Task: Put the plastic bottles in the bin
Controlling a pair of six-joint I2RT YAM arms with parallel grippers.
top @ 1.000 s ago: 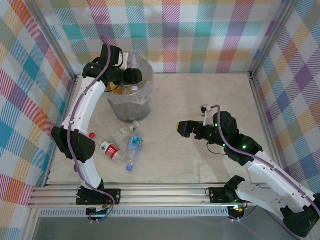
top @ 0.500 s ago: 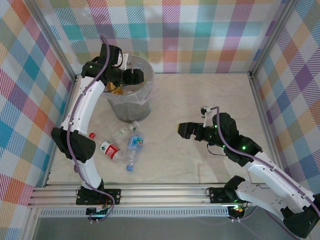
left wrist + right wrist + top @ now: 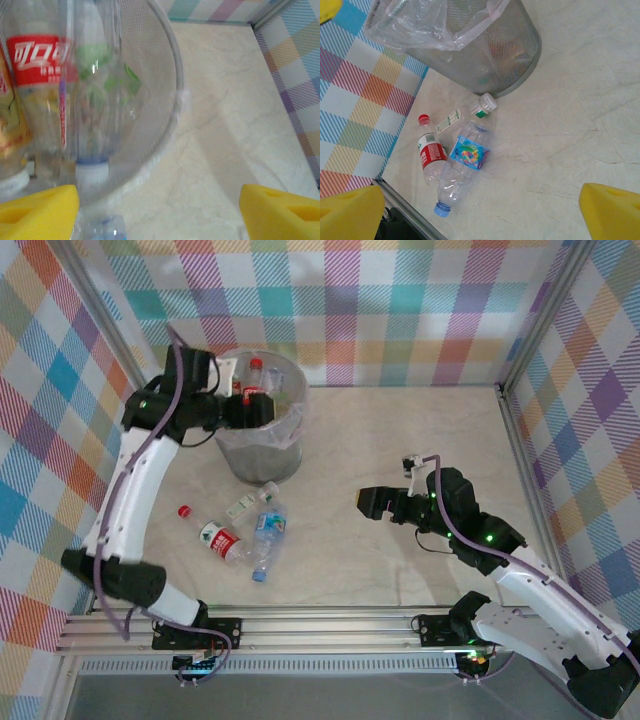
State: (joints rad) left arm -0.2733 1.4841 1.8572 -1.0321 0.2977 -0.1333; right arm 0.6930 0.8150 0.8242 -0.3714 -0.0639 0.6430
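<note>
Currently, my left end effector point(image 3: 262, 406) hangs wide open and empty over the bin point(image 3: 262, 462), moving away, I judge, after letting go of a bottle, while my right end effector point(image 3: 362, 502), equally open and empty, hovers above the counter point(image 3: 400, 440), apart from three loose bottles point(image 3: 268, 530) lying beside the bin.

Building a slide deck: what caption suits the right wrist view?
Open right gripper overlooks three plastic bottles lying on the table beside the lined mesh bin.
</note>
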